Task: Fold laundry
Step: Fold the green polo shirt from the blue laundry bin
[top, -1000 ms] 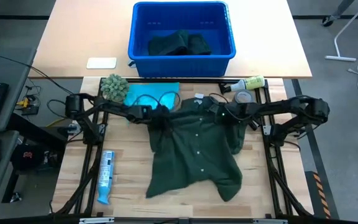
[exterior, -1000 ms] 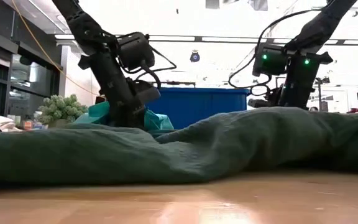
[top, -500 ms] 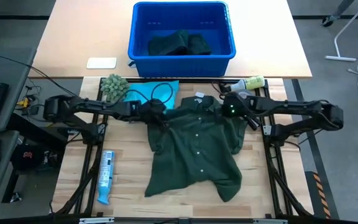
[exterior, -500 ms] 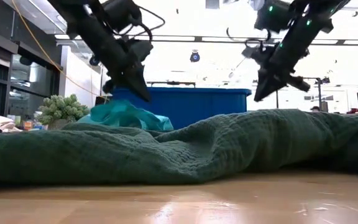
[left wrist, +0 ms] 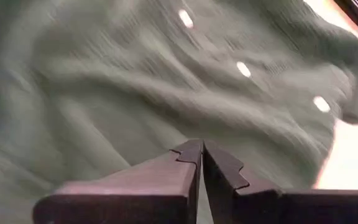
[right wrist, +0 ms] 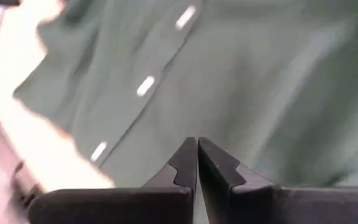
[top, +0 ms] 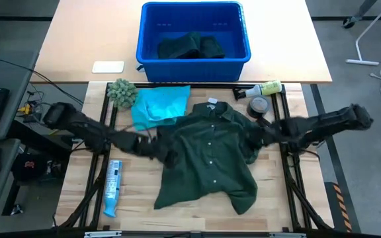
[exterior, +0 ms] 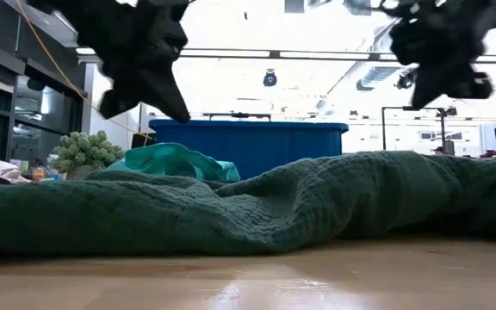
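Note:
A dark green button shirt point(top: 207, 158) lies spread front-up on the wooden table, collar and white tag toward the far edge. It fills the left wrist view point(left wrist: 166, 74) and the right wrist view point(right wrist: 260, 81). A turquoise shirt point(top: 159, 106) lies crumpled on the table beside its far-left shoulder. My left gripper point(top: 169, 154) hangs shut above the green shirt's left side, its fingertips point(left wrist: 202, 147) together and bare. My right gripper point(top: 249, 136) hangs shut above the shirt's right shoulder, also bare point(right wrist: 197, 144). In the low view both grippers point(exterior: 179, 112) point(exterior: 455, 86) are well clear of the cloth.
A blue bin point(top: 194, 56) holding dark garments stands on the far table. A grey-green succulent plant, a bottle point(top: 264, 88) and a tape roll point(top: 259, 104) sit along the far edge. A blue-white tube point(top: 113, 187) lies at the near left.
Both grippers have risen from the green shirt's shoulders near the collar and swung toward the table's near edge, staying shut. The left one has left the turquoise shirt uncovered. The green shirt lies as before.

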`<move>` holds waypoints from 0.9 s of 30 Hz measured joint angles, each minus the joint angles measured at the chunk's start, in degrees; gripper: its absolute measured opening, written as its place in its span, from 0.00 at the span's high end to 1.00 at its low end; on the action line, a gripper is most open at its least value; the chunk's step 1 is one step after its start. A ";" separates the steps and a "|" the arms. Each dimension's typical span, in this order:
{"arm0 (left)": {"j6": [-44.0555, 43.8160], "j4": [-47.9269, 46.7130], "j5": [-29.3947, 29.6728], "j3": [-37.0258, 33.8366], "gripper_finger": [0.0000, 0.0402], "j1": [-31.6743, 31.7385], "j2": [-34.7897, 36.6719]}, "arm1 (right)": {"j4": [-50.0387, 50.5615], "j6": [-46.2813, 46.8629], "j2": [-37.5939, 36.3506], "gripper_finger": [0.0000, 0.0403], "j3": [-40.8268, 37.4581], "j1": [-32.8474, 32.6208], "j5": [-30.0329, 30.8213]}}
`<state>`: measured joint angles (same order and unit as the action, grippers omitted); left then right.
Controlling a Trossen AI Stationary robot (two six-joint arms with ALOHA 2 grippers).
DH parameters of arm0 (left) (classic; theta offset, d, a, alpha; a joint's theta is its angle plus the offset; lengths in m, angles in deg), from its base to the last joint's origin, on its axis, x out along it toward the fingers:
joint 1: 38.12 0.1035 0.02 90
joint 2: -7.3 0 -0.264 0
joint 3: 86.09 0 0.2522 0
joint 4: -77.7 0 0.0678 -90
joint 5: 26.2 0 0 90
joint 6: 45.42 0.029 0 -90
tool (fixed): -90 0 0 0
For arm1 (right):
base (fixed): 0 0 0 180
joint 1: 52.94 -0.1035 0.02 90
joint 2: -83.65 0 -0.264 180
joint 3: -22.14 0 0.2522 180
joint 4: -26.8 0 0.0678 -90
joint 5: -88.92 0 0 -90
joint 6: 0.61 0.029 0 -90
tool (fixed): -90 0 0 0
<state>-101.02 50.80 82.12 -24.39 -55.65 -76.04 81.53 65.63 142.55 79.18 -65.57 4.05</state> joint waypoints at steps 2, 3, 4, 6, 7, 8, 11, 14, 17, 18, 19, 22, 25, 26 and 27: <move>-4.68 2.18 0.20 0.00 1.00 -4.21 -1.93 | -5.03 6.02 0.85 1.00 -2.09 -7.37 -0.27; -6.78 3.12 0.06 0.00 1.00 -6.15 -2.92 | -7.86 8.91 1.52 1.00 -2.97 -11.01 -0.27; -8.84 4.10 -0.06 0.00 1.00 -8.01 -3.84 | -10.43 11.65 2.31 1.00 -3.65 -14.59 -0.27; -12.95 5.36 -0.14 0.00 1.00 -11.03 -4.94 | -14.10 17.03 3.94 1.00 -4.08 -21.17 -0.21; -14.76 5.93 -0.14 0.00 1.00 -12.22 -5.23 | -16.01 19.69 4.75 1.00 -4.05 -24.43 0.03; -16.47 6.19 0.16 0.00 1.00 -13.20 -5.34 | -17.63 22.18 5.58 1.00 -3.77 -27.51 0.48; -19.15 5.80 0.81 0.00 1.00 -14.97 -5.39 | -21.68 29.02 8.01 1.00 -1.82 -35.78 2.57; -19.16 5.61 0.50 0.00 1.00 -15.09 -5.39 | -20.21 37.08 11.43 1.00 0.53 -42.67 4.42; -18.18 4.98 -0.02 0.00 1.00 -13.83 -5.39 | -17.17 48.62 16.10 1.00 1.57 -48.56 8.63; -17.62 4.84 -0.10 0.00 1.00 -13.37 -5.39 | -17.24 53.35 17.78 1.00 1.71 -50.39 11.36; -16.99 4.79 -0.41 0.00 1.00 -12.79 -5.39 | -17.38 57.48 19.74 1.00 1.77 -51.94 13.68; -15.59 4.75 -2.23 0.00 1.00 -10.86 -5.39 | -20.24 59.47 25.08 1.00 1.74 -52.58 9.78; -13.41 4.21 -3.36 0.03 1.00 -9.36 -5.39 | -23.09 59.74 29.19 1.00 1.75 -51.55 7.10; -12.47 3.60 -3.55 0.24 1.00 -8.86 -5.39 | -23.07 59.69 30.00 1.00 1.75 -50.78 6.20; -11.54 2.85 -3.68 0.51 1.00 -8.44 -5.39 | -22.50 59.49 30.49 1.00 1.75 -50.00 5.62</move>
<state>-112.56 53.64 78.44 -23.87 -64.09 -81.43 59.03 125.12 173.04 80.94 -115.57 9.67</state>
